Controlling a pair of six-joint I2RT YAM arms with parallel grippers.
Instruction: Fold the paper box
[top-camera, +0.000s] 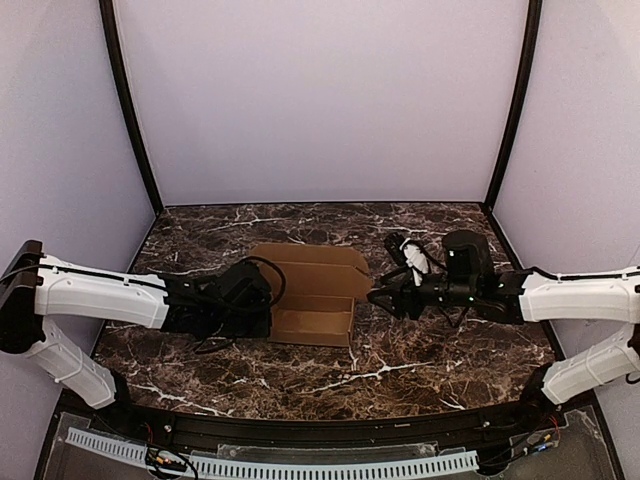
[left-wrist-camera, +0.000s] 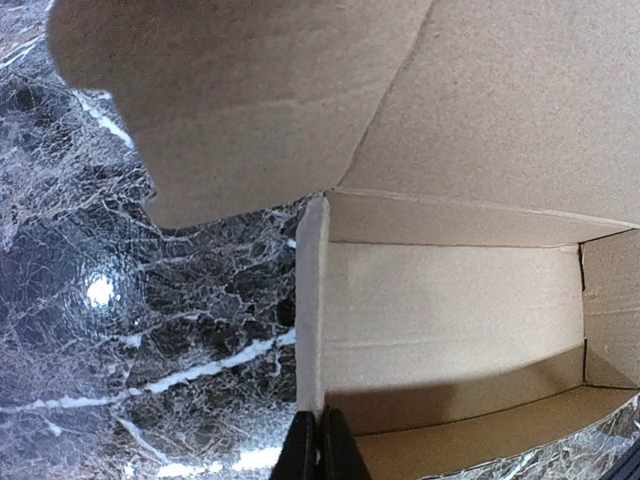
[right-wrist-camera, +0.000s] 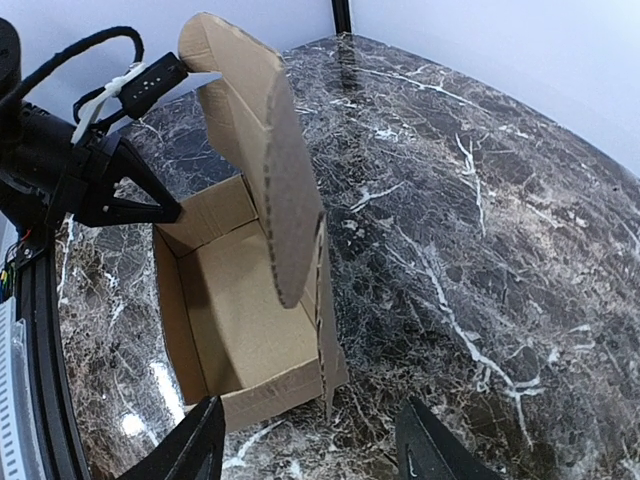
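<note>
Marble table (top-camera: 420, 360), one paper box (top-camera: 312, 290)

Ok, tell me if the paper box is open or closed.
Open: the paper box has its walls up, its inside bare, and its lid flap raised, not folded over.

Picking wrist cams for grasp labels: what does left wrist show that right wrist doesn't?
Left wrist only: close-up of the left gripper pinched shut on the paper box end wall. Right wrist only: right gripper open near the box's other end, the raised lid flap edge-on, booth walls. Both: box interior, lid, marble table.
</note>
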